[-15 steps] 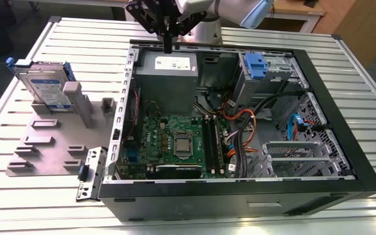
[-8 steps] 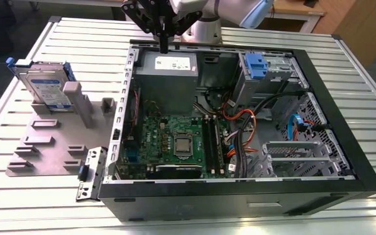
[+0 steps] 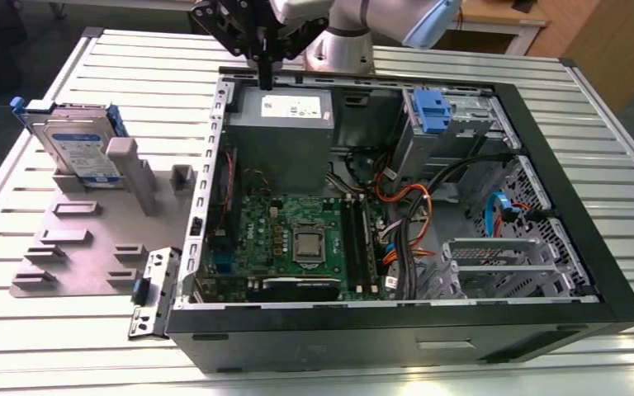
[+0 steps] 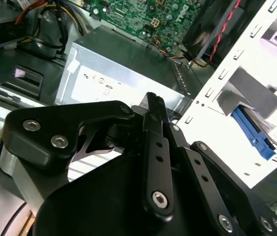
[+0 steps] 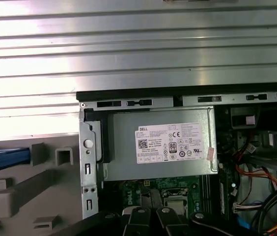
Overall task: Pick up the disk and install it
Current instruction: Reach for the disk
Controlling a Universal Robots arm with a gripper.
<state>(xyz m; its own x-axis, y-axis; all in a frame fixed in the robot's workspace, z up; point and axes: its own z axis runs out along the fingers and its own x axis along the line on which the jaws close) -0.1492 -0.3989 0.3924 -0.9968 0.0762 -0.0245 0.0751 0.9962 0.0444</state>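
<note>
The disk stands upright in a grey holder at the exterior view's left, outside the open computer case. It is silver-grey with a white-and-blue label and blue rails. In the first wrist view one blue rail of the disk shows at the picture's edge, and the second wrist view shows the disk beyond the case wall. My gripper hangs over the case's far wall above the power supply, well apart from the disk. Its fingers are shut together with nothing between them.
Inside the case lie a green motherboard, orange and black cables, a drive bay with a blue bracket and a metal cage. A loose metal bracket lies by the case's near corner. The table is ribbed aluminium.
</note>
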